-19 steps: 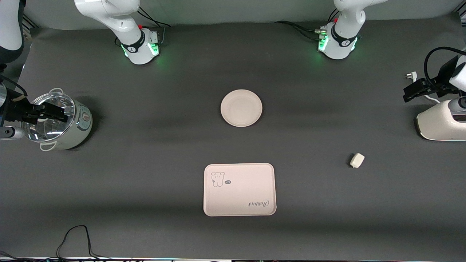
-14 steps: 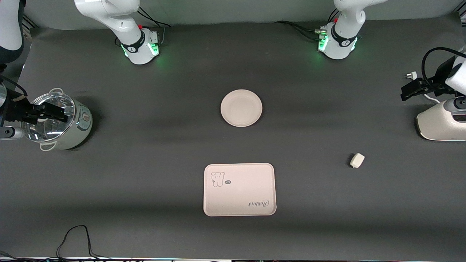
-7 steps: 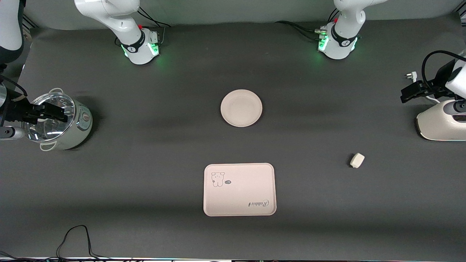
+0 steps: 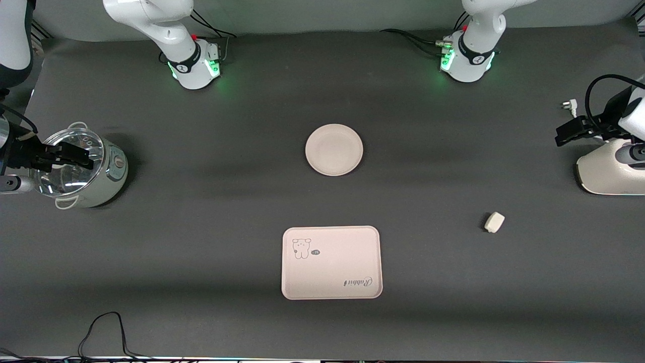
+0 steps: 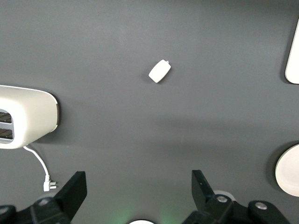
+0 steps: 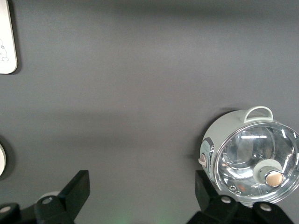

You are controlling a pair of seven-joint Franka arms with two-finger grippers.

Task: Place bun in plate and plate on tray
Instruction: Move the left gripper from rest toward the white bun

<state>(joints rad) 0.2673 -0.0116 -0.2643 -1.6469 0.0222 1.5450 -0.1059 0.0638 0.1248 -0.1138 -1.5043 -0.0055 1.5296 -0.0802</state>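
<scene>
The small cream-white bun lay on the dark table, well apart from the round cream plate and rectangular cream tray, while the left gripper over the white toaster and the right gripper over the glass-lidded pot stood open and empty.

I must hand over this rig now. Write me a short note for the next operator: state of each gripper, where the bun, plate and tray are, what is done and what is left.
Left gripper: open, empty, up over the toaster at the left arm's end of the table.
Right gripper: open, empty, over the lidded pot at the right arm's end.
Bun: alone on the table, toward the left arm's end.
Plate: empty, mid-table, farther from the front camera than the tray.
Tray: empty.
Done: nothing yet.
Left: bun into plate, then plate onto tray.
</scene>
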